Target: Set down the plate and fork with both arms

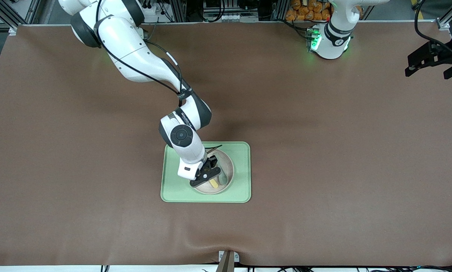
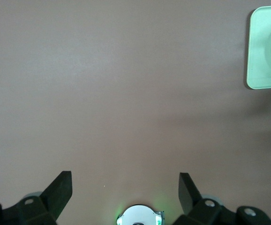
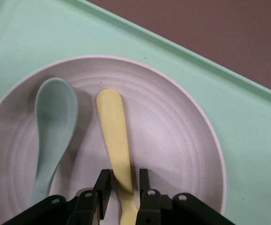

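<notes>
The cream plate (image 1: 229, 166) sits on the light-green tray (image 1: 241, 151). The pale-yellow fork (image 1: 214, 183) lies in the plate beside a muted-green spoon (image 1: 223, 179). My right gripper (image 1: 208, 177) is low over the plate. In the right wrist view its fingers (image 3: 103, 185) straddle the fork (image 3: 114, 136) near the neck, narrowly open, with a small gap on each side. The plate (image 3: 173, 140) and spoon (image 3: 56, 126) show there too. My left gripper (image 1: 434, 60) waits high over the left arm's end of the table, open and empty (image 2: 126, 187).
The tray (image 3: 248, 117) lies mid-table on the brown mat, nearer the front camera than both bases. It also shows in a corner of the left wrist view (image 2: 264, 51). The left arm's green-lit base (image 1: 330, 39) stands at the table's back edge.
</notes>
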Motion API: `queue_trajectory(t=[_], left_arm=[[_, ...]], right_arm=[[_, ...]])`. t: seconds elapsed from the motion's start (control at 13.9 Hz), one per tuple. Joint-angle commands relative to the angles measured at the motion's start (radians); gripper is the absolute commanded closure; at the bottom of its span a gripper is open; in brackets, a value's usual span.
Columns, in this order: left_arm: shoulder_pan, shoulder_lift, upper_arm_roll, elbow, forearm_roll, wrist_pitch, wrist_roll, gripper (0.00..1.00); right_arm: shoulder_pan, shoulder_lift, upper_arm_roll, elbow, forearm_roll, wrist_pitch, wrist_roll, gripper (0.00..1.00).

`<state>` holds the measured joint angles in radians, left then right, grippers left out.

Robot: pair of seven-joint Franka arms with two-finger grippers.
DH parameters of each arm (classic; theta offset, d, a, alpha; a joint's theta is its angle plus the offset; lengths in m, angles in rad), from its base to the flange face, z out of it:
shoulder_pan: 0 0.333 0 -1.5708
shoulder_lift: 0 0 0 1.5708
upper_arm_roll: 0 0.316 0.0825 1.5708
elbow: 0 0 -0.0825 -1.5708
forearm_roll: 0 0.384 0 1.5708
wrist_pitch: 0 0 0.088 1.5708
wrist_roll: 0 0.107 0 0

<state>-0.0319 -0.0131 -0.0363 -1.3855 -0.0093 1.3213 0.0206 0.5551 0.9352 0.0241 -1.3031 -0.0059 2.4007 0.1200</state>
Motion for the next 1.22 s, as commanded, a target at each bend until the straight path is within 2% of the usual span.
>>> queue_trajectory(t=[0.0, 0.36, 0.86, 1.15], left_arm=[[-0.003, -0.005, 0.003, -0.014, -0.029, -0.007, 0.01, 0.0], [0.004, -0.001, 0.006, -0.014, -0.047, -0.002, 0.007, 0.0], [0.0, 0.007, 0.004, -0.014, -0.046, -0.002, 0.005, 0.0], [0.006, 0.009, 0.01, -0.014, -0.028, 0.019, 0.018, 0.0]], right_arm=[[0.009, -0.001, -0.01, -0.001, -0.025, 0.0, 0.053, 1.0], [-0.001, -0.016, -0.007, 0.007, -0.016, -0.006, 0.076, 1.0], [-0.069, -0.058, -0.006, 0.018, 0.116, -0.057, 0.081, 1.0], [-0.127, -0.093, -0.007, 0.002, 0.113, -0.109, 0.075, 1.0]])
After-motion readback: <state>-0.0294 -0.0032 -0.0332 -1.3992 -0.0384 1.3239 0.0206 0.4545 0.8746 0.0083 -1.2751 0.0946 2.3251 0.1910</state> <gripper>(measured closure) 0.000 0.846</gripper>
